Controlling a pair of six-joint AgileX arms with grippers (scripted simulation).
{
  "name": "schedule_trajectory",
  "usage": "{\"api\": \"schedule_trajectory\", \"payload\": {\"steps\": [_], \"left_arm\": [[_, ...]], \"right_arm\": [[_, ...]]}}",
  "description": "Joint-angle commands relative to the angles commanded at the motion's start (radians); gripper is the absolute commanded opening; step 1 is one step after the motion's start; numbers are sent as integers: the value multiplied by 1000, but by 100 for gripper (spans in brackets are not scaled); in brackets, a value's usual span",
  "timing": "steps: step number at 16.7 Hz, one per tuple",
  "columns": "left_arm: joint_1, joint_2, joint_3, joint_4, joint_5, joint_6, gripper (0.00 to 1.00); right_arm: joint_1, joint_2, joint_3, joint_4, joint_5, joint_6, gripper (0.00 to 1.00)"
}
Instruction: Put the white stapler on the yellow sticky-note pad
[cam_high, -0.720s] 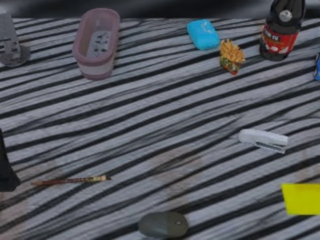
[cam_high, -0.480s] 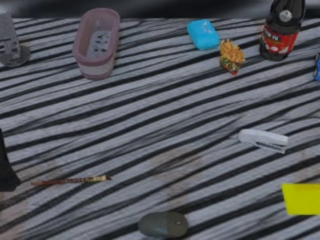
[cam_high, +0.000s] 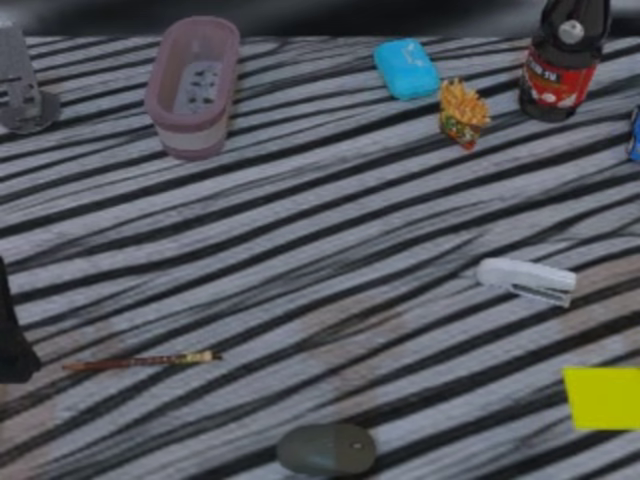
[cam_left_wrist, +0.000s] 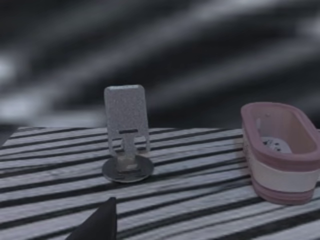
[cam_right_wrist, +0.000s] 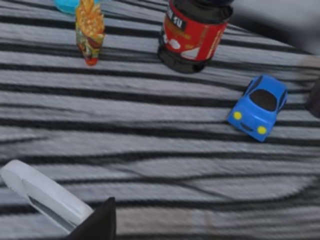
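Nearest the front edge of the striped table (cam_high: 330, 250) in the top view, at about six o'clock, lies a dark grey mouse (cam_high: 326, 449). At four o'clock, cut by the right edge, sits the yellow sticky-note pad (cam_high: 602, 397), flat and bare. Toward eight o'clock a thin brown stick (cam_high: 140, 360) lies on its side, and a dark part of my left arm (cam_high: 12, 340) shows at the left edge. At three o'clock the white stapler (cam_high: 527, 279) rests on the table, well apart from the pad and just beyond it. My right wrist view shows one end of it (cam_right_wrist: 42, 197) close beside a dark fingertip (cam_right_wrist: 97, 222); I cannot tell how wide either pair of jaws stands. Farther off, at one o'clock, stand a fries carton (cam_high: 463, 113), a blue case (cam_high: 406, 68) and a dark bottle (cam_high: 562, 60), with a blue toy car (cam_right_wrist: 257, 107) near it. At eleven o'clock sit a pink basket (cam_high: 192, 86) and a grey phone stand (cam_high: 20, 85).
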Motion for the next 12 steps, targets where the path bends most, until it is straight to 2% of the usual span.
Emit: {"api": "schedule_trajectory", "payload": {"steps": [7, 12], "left_arm": [[0, 0, 0, 0, 0, 0, 100], [0, 0, 0, 0, 0, 0, 100]], "right_arm": [[124, 775, 580, -455, 6, -322, 100], [197, 1178, 925, -713, 4, -505, 100]]}}
